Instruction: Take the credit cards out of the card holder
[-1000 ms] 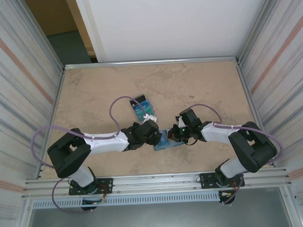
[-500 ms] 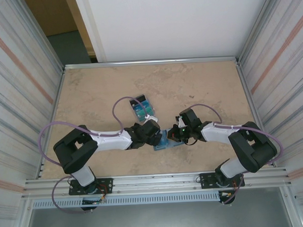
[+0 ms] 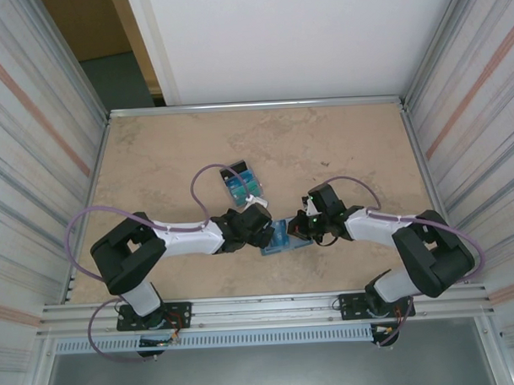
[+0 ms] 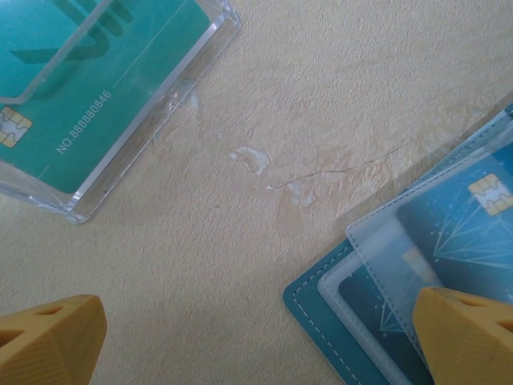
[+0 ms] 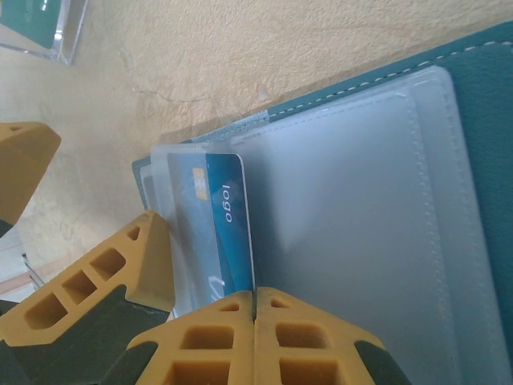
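The card holder, a teal-blue wallet, lies open on the table between both grippers. Its frosted pockets face up. A blue credit card with a gold chip sticks out of a pocket, and my right gripper is shut on its edge. My left gripper hovers open over the wallet's corner. One of its yellow fingertips lies over the pockets and the other over bare table. The same blue card sits under frosted plastic in the left wrist view.
A clear plastic case holding a teal-green card stands on the table just beyond the left gripper; it is the clear case behind the wallet in the top view. Metal rails edge the tan table, with walls on both sides.
The left arm's elbow has shifted right and its cable loop has changed shape. The right arm has eased slightly to the right. The wallet has stayed in place.
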Motion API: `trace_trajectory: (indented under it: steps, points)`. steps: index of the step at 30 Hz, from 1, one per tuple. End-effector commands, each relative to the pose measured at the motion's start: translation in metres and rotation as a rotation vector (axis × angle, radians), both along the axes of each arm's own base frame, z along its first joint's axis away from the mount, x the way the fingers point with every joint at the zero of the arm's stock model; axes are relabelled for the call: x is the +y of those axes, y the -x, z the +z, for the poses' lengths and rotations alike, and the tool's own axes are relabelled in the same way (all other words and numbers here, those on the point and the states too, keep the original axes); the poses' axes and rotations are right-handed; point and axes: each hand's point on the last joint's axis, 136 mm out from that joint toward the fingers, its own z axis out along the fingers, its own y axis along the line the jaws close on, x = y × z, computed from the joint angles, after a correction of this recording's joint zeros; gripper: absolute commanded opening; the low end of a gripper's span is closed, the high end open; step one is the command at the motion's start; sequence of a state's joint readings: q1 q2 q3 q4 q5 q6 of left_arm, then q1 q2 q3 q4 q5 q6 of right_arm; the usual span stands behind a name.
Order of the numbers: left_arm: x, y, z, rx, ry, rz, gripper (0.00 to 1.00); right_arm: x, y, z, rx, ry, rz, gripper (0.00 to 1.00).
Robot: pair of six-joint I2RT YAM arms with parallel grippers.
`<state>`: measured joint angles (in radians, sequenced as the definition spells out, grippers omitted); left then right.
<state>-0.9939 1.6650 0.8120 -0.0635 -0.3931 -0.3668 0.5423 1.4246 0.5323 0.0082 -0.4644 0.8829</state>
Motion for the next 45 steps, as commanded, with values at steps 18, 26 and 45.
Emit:
trace_trajectory:
  steps: [18,26,45]
  points:
    - [0.010,-0.001,-0.009,0.019,-0.082,-0.010,0.99,0.004,0.000,0.017,-0.043,-0.094,0.003,0.16]
    - [0.010,0.000,-0.010,0.022,-0.081,-0.009,0.99,0.012,-0.004,0.026,-0.083,-0.150,0.021,0.22]
    - [0.010,0.000,-0.009,0.025,-0.074,-0.008,0.99,0.019,-0.006,0.015,-0.067,-0.175,0.034,0.17]
